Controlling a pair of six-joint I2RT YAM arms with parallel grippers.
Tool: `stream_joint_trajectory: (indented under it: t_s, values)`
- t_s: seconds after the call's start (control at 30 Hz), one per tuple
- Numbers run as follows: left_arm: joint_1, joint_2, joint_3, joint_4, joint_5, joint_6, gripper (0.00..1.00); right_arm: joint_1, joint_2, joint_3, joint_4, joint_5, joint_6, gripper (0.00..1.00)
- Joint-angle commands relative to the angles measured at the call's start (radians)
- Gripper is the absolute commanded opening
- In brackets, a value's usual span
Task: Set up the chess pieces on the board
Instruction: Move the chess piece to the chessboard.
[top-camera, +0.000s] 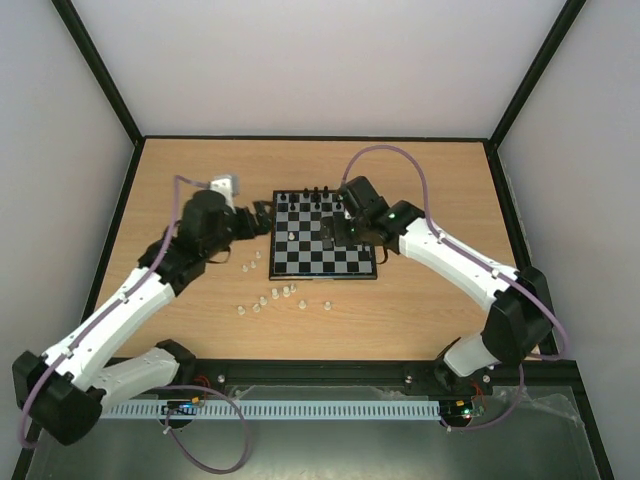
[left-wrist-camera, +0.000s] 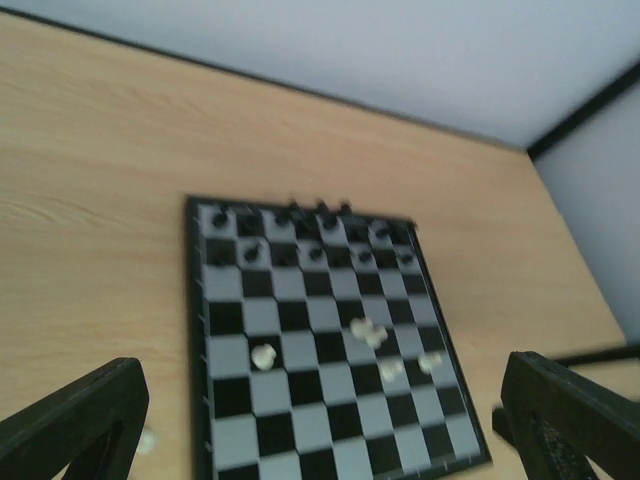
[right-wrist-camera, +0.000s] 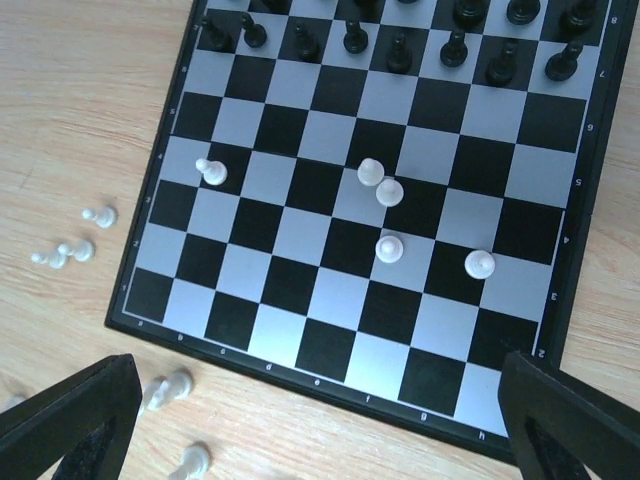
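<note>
Board (top-camera: 323, 262) sits mid-table (top-camera: 440, 310), black pieces (right-wrist-camera: 401, 54) on its far rows; five whitish chess pieces (right-wrist-camera: 389, 248) are scattered on the mid squares. More lie loose on the wood off the board's left-near corner, too small in the top view to tell type or if upright. L gripper (top-camera: 262, 215) hovers beside the board's left edge, fingers (left-wrist-camera: 75, 425) spread wide, empty, its wrist view blurred (pieces = pale blobs). R gripper (top-camera: 335, 232) is over the board, jaws fully apart, holding nothing, w/ only finger ends visible at frame corners, one hiding the board's corner.
</note>
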Motion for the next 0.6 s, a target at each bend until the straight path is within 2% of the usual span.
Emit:
stream_joint_trajectory:
  t_s: [0.0,0.13,0.3,0.57]
  values:
    - [-0.175,0.068,0.029,-0.083,-0.150,-0.014,1.00,0.006,-0.124,-0.030,-0.023,-0.039,0.017,0.99]
    - [-0.257,0.061,0.006,-0.111,-0.238,-0.047,0.99,0.025,-0.164,-0.101,0.007,-0.105,0.033,0.99]
    - [-0.273,0.006,-0.051,-0.190,-0.266,-0.074,1.00,0.068,-0.111,-0.118,-0.035,-0.025,0.012,0.99]
    - [-0.272,-0.104,-0.138,-0.239,-0.327,-0.086,0.99,0.089,-0.073,-0.225,0.069,0.107,-0.009,0.99]
